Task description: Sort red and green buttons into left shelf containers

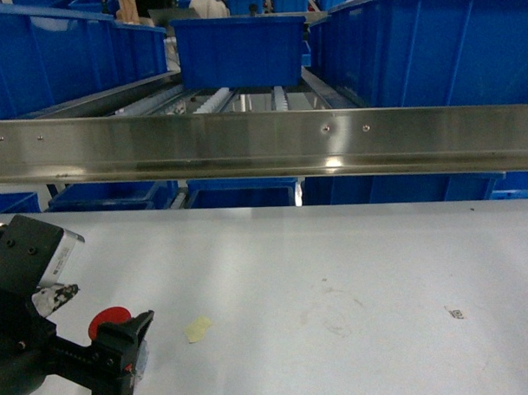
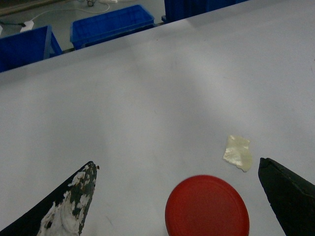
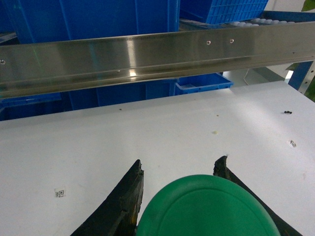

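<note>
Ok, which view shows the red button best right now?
Left wrist: the red button fills the near foreground between the open left pincer tips, cap fully lit. Head shows only part of the cap behind the pincer. Right wrist doesn't show it.

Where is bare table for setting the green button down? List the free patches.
Free: the wide white table from the yellowish scrap right to the small black mark, and the whole strip beyond them up to the steel rail. Crowded: the near left corner, where the open left gripper straddles the red button beside the scrap.
</note>
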